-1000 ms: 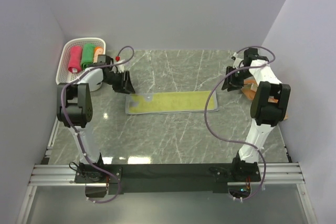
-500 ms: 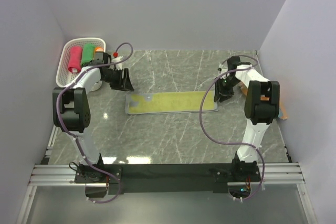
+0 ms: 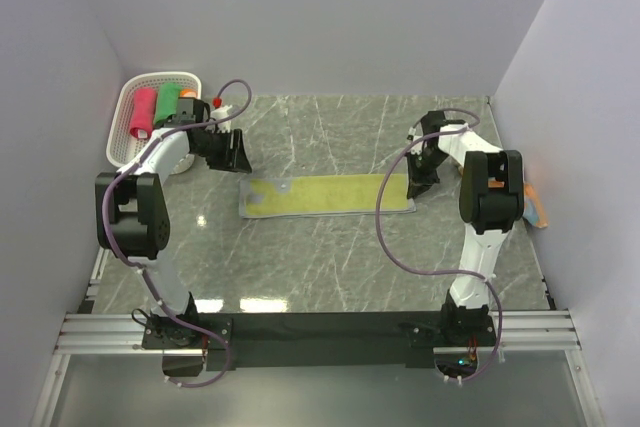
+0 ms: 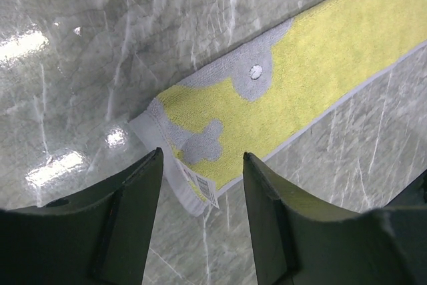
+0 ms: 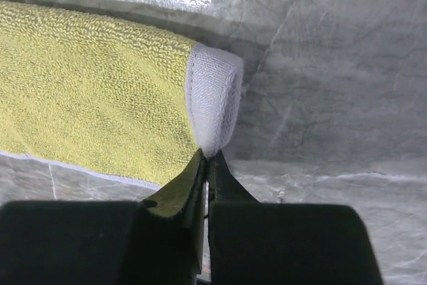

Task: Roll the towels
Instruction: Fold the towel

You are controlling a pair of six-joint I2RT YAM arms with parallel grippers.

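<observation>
A yellow towel [image 3: 325,194] lies flat and lengthwise on the marble table. Its left end [image 4: 300,65] carries grey marks and a white label. My left gripper [image 3: 239,159] [image 4: 202,158] hovers open just over that left corner, with nothing between its fingers. My right gripper [image 3: 417,181] [image 5: 208,158] is shut on the towel's right end, where the white hem [image 5: 215,101] curls up from the table. Three rolled towels, pink-red [image 3: 144,113], green [image 3: 166,104] and orange [image 3: 187,99], sit in the basket.
The white perforated basket [image 3: 122,125] stands at the back left corner against the wall. Another orange towel [image 3: 537,203] lies at the table's right edge behind the right arm. Walls close in the left, back and right sides.
My right gripper has moved down to the yellow towel's right end and shut on its hem. The left gripper shifted slightly back and stays open.
</observation>
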